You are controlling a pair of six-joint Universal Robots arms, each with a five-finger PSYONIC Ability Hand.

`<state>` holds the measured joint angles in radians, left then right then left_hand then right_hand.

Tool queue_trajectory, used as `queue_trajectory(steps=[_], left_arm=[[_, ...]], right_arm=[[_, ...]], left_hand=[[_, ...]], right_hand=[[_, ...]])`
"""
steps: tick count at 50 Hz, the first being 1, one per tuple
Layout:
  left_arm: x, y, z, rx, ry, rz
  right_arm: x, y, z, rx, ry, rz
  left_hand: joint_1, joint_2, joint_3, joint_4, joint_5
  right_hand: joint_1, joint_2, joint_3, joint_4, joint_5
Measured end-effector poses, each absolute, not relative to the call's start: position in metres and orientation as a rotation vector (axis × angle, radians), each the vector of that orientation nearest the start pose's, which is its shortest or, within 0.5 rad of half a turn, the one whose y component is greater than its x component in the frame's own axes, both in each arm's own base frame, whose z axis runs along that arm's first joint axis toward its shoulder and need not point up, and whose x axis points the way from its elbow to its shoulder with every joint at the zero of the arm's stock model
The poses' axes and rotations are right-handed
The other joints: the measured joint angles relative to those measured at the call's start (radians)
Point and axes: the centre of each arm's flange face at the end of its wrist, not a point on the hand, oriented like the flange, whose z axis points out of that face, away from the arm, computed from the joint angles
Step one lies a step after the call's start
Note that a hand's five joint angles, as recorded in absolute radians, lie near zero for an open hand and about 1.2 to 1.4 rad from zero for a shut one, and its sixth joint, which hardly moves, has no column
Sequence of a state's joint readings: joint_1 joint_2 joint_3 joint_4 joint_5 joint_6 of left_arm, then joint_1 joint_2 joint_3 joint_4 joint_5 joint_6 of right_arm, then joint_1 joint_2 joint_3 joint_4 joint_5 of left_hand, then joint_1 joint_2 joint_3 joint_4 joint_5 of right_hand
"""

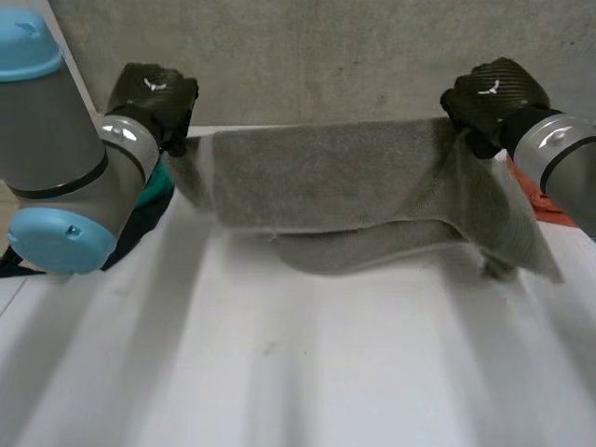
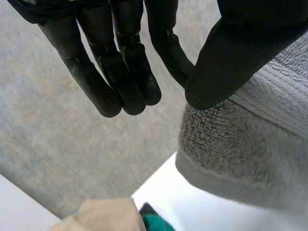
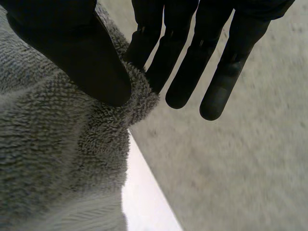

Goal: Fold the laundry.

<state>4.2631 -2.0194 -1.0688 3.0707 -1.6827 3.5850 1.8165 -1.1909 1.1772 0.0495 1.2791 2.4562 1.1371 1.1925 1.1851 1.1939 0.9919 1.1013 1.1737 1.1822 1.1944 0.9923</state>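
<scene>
The white table (image 1: 279, 372) is the biggest thing on my head view, with a grey wall (image 1: 326, 56) rising behind its far edge. The grey towel (image 1: 326, 177) I am working on hangs along that far edge. It is stretched wide between the two hands, with its upper edge held up off the surface. Its lower part folds forward and lies on the table close to the far edge. Toward the table's right edge, a flap slopes down from the right hand to rest on the table.

My left arm (image 1: 65, 158) comes in over the table's left edge and my right arm (image 1: 559, 154) over its right edge. The left hand (image 1: 154, 93) holds the towel's upper left corner, above the table's far left corner. In its wrist view the thumb presses that corner against the nearest finger, so the hand is clamped on the cloth. Its other fingers reach out straight, close together and touching nothing. The right hand (image 1: 494, 93) holds the towel's upper right corner, above the far right corner. There the thumb pins a bunched tuft of towel against the finger beside it, and the rest of the fingers are straight and free.

A green cloth (image 1: 160, 191) lies by the table's left edge, just below the left hand. The left wrist view shows a beige cloth (image 2: 101, 216) touching it. A red cloth (image 1: 540, 200) lies by the right edge, partly behind the towel.
</scene>
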Motion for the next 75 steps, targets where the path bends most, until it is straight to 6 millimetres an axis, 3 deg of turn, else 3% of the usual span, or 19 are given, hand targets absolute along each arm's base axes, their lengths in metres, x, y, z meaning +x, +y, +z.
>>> queue_trajectory(steps=[4,12,14,16,17,18,19,20,26,33,40,45,55,58,59,61,62,66,75], left_arm=[[-0.288,-0.324,0.267,0.874,2.084,-2.065],[-0.305,-0.34,0.203,0.963,2.163,-1.935],[-0.311,-0.347,0.195,0.968,2.145,-1.941],[-0.316,-0.353,0.192,0.965,2.122,-1.955],[-0.318,-0.356,0.192,0.961,2.105,-1.965],[-0.32,-0.359,0.193,0.955,2.089,-1.975],[-0.32,-0.359,0.193,0.955,2.089,-1.975],[-0.323,-0.362,0.197,0.943,2.065,-1.988],[-0.324,-0.354,0.214,0.928,2.044,-1.985],[-0.311,-0.319,0.22,1.008,2.106,-1.912],[-0.298,-0.287,0.192,1.149,2.221,-1.77],[-0.294,-0.281,0.171,1.209,2.274,-1.701],[-0.297,-0.296,0.149,1.217,2.296,-1.679],[-0.299,-0.298,0.147,1.218,2.295,-1.681],[-0.301,-0.298,0.146,1.221,2.294,-1.683],[-0.304,-0.297,0.145,1.226,2.292,-1.688],[-0.305,-0.296,0.145,1.229,2.291,-1.691],[-0.311,-0.293,0.144,1.247,2.282,-1.703],[-0.324,-0.294,0.133,1.292,2.279,-1.688]], right_arm=[[0.253,-0.345,0.276,-1.381,1.834,-2.235],[0.264,-0.375,0.209,-1.436,1.805,-2.137],[0.268,-0.385,0.193,-1.461,1.785,-2.145],[0.27,-0.393,0.183,-1.482,1.765,-2.167],[0.271,-0.397,0.178,-1.492,1.752,-2.186],[0.272,-0.4,0.176,-1.498,1.744,-2.202],[0.272,-0.4,0.176,-1.498,1.744,-2.202],[0.273,-0.404,0.173,-1.502,1.732,-2.237],[0.266,-0.404,0.189,-1.389,1.805,-2.297],[0.236,-0.37,0.228,-1.068,2.157,-2.195],[0.203,-0.334,0.22,-0.949,2.547,-1.806],[0.192,-0.328,0.2,-0.901,2.65,-1.609],[0.198,-0.353,0.152,-0.767,2.571,-1.603],[0.201,-0.359,0.145,-0.749,2.545,-1.629],[0.204,-0.362,0.142,-0.739,2.526,-1.652],[0.205,-0.364,0.143,-0.727,2.505,-1.678],[0.206,-0.365,0.144,-0.719,2.493,-1.694],[0.207,-0.366,0.16,-0.685,2.446,-1.754],[0.201,-0.349,0.217,-0.642,2.301,-1.885]], left_hand=[[0.007,0.0,0.0,0.0,0.015],[0.008,0.0,0.0,0.0,0.015],[-0.015,-0.038,-0.035,-0.031,-0.012],[-0.219,-0.247,-0.22,-0.226,-0.201],[-0.48,-0.456,-0.445,-0.455,-0.429],[-0.576,-0.56,-0.528,-0.541,-0.513],[-0.576,-0.56,-0.528,-0.541,-0.513],[-0.87,-0.839,-0.826,-0.845,-0.818],[-0.926,-0.971,-0.96,-0.975,-0.944],[-0.926,-0.972,-0.96,-0.975,-0.944],[-0.922,-0.97,-0.959,-0.972,-0.943],[-0.922,-0.97,-0.959,-0.972,-0.943],[-0.922,-0.97,-0.96,-0.972,-0.943],[-0.922,-0.97,-0.96,-0.972,-0.943],[-0.922,-0.97,-0.96,-0.972,-0.943],[-0.922,-0.97,-0.96,-0.972,-0.943],[-0.922,-0.97,-0.96,-0.972,-0.943],[-0.922,-0.97,-0.96,-0.972,-0.943],[-0.787,-0.849,-0.843,-0.849,-0.822]], right_hand=[[0.0,0.0,0.0,0.0,0.0],[0.0,0.0,0.006,0.0,0.0],[-0.105,-0.16,-0.16,-0.168,-0.135],[-0.387,-0.454,-0.446,-0.455,-0.446],[-0.485,-0.554,-0.544,-0.554,-0.548],[-0.69,-0.76,-0.75,-0.76,-0.76],[-0.69,-0.76,-0.75,-0.76,-0.76],[-0.849,-0.912,-0.917,-0.929,-0.909],[-0.884,-0.968,-0.979,-0.994,-0.946],[-0.884,-0.968,-0.979,-0.994,-0.946],[-0.88,-0.943,-0.949,-0.961,-0.929],[-0.829,-0.9,-0.902,-0.917,-0.885],[-0.652,-0.738,-0.734,-0.745,-0.712],[-0.377,-0.446,-0.457,-0.471,-0.46],[-0.132,-0.182,-0.202,-0.213,-0.198],[-0.066,-0.116,-0.136,-0.146,-0.116],[0.007,-0.007,-0.021,-0.027,-0.013],[0.007,0.001,0.0,-0.003,-0.002],[0.007,0.001,0.0,0.0,-0.002]])
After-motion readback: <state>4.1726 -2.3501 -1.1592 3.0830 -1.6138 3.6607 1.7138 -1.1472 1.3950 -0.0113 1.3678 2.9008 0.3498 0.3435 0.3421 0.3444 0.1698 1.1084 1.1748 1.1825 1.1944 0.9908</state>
